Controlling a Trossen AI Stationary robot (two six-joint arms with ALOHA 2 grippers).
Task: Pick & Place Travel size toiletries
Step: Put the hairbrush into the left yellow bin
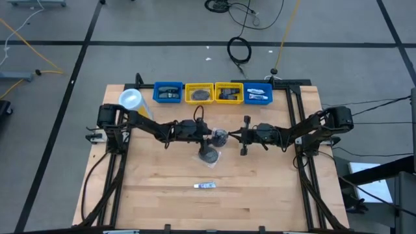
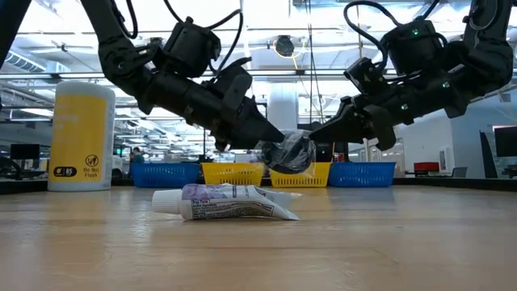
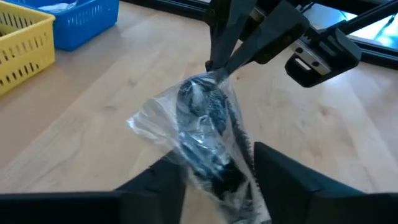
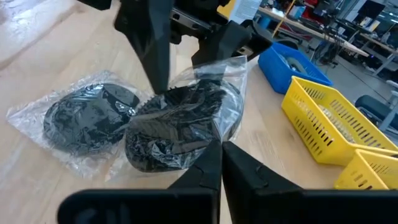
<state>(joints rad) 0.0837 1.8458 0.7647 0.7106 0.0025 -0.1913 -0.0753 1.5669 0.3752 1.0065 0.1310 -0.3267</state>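
Note:
A dark round disc in clear plastic wrap (image 1: 221, 135) hangs above the table's middle between both grippers. My left gripper (image 3: 214, 171) comes from the table's left and is closing on it, still partly open. My right gripper (image 4: 217, 158) comes from the right and is shut on the wrap. A second wrapped disc (image 4: 87, 121) lies flat on the table just below them. A white and purple tube (image 2: 226, 202) lies on its side nearer the front edge. My left gripper has the wrapped disc's lower part (image 3: 208, 155) between its two fingers, one on each side, coming slantwise down from the table's left. The disc is lifted clear of the table. My right gripper pinches the wrap's edge (image 4: 211, 140) between its shut fingers, nearly level from the table's right. The wrap end at its fingertips (image 3: 217, 73) is bunched and drawn toward them.
Along the far edge stand a blue bin (image 1: 168, 92), two yellow bins (image 1: 199, 93) (image 1: 229, 93) and another blue bin (image 1: 258, 93). A yellow canister with a white lid (image 1: 132, 99) stands at the far left. Bare wood lies toward the near edge.

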